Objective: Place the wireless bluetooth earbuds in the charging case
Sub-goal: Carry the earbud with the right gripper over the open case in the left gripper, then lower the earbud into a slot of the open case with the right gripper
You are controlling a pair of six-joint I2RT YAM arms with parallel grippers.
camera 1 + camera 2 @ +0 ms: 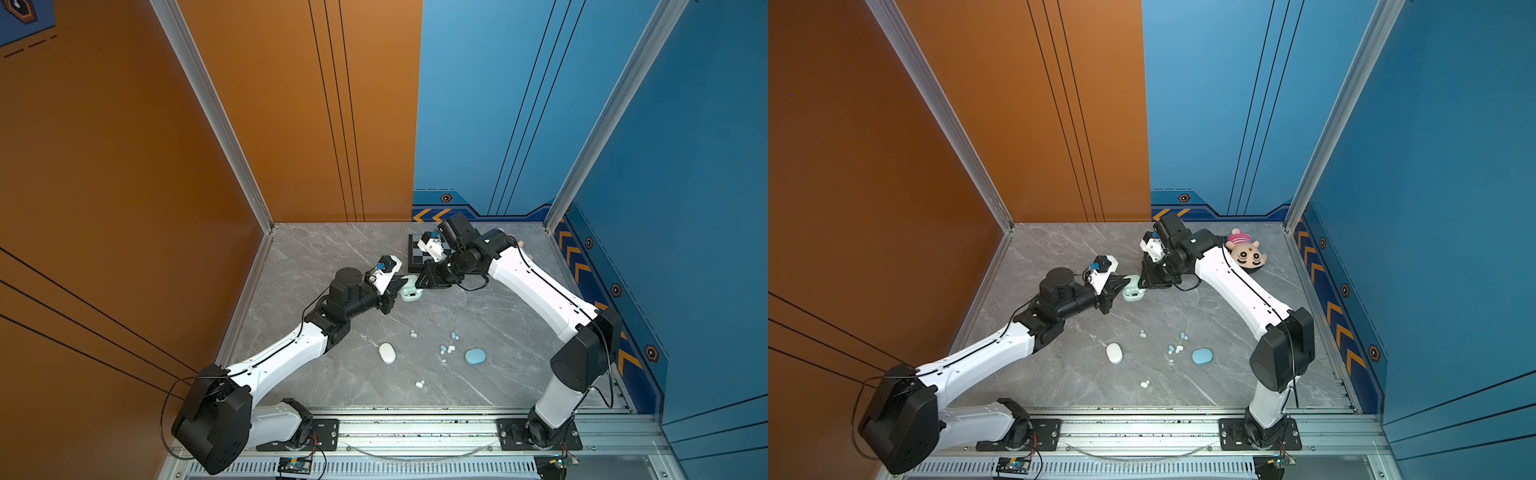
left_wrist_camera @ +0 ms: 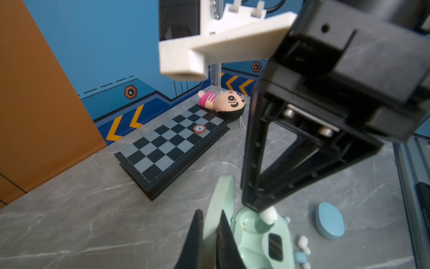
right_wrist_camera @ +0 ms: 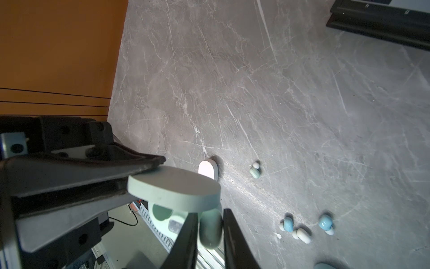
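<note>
The mint green charging case (image 1: 411, 294) (image 2: 263, 235) is held open in the air, well above the table. My left gripper (image 2: 210, 212) (image 1: 400, 285) is shut on its raised lid (image 2: 221, 198) (image 3: 174, 188). My right gripper (image 3: 210, 212) (image 1: 1140, 284) is shut on a mint earbud (image 3: 210, 230) (image 2: 268, 215), which hangs just over one well of the case. Another mint earbud (image 1: 413, 333) (image 3: 254, 171) lies on the table nearer the front. Blue earbuds (image 1: 454, 335) (image 3: 325, 222) and white earbuds (image 1: 419, 383) (image 3: 302, 235) lie loose there too.
A shut white case (image 1: 387, 353) and a shut blue case (image 1: 475, 356) lie toward the front. A chessboard (image 2: 172, 142) with a poker chip (image 2: 199, 128) sits at the back, and a plush doll (image 1: 1246, 251) lies beside it by the right arm.
</note>
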